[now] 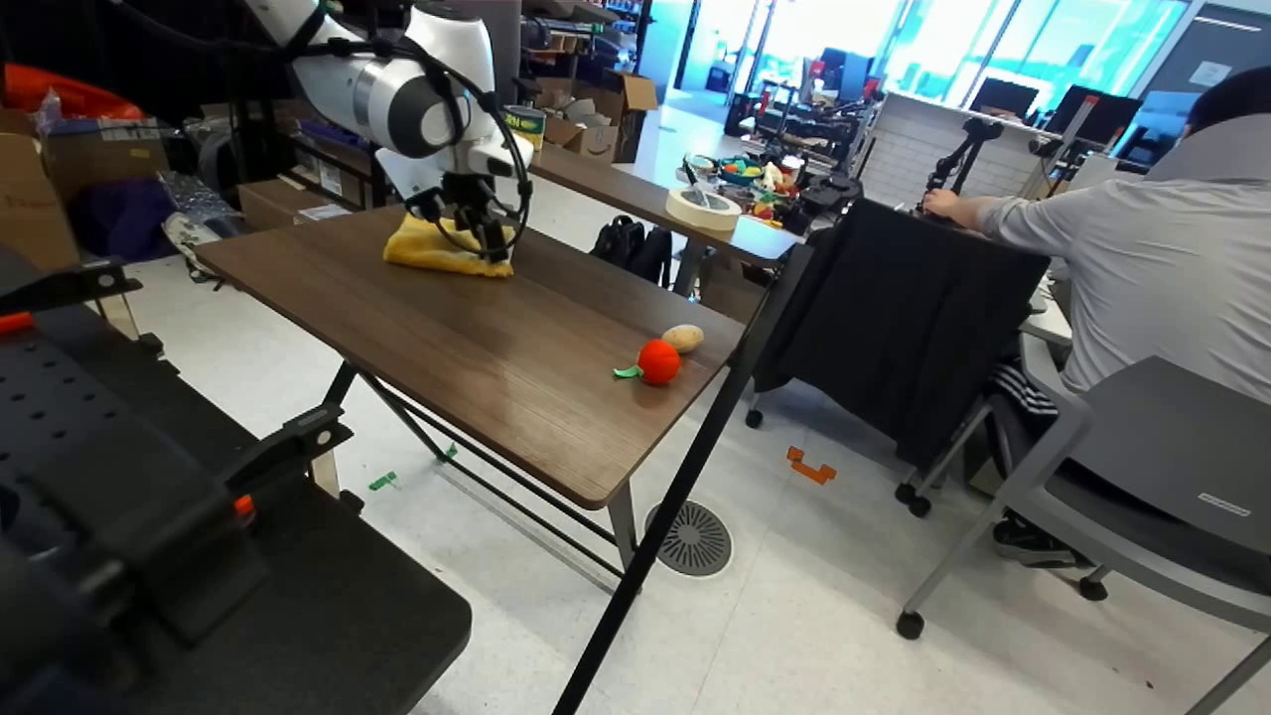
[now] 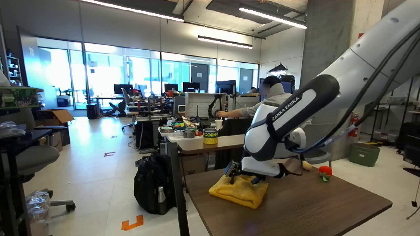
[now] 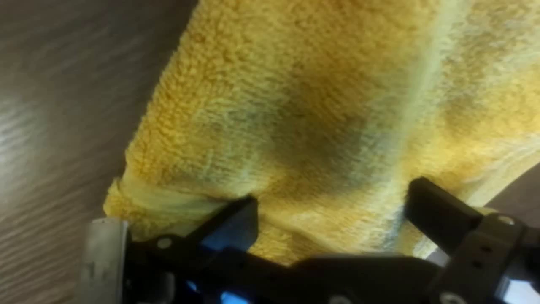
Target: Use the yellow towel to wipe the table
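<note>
Yellow towel point(image 1: 427, 251) is lying on table point(image 1: 477, 357); red tomato-like item point(image 1: 658, 362) is sitting at its four o'clock in an exterior view. Gripper point(image 3: 334, 192) is straddling cloth, fingers point(image 3: 240, 223) spread, apparently clasping nothing. Risk: shallow pinch causing slip.

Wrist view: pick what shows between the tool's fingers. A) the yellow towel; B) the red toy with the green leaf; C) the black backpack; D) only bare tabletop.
A: the yellow towel shows all across the gap between the spread fingers of the tool.
</note>
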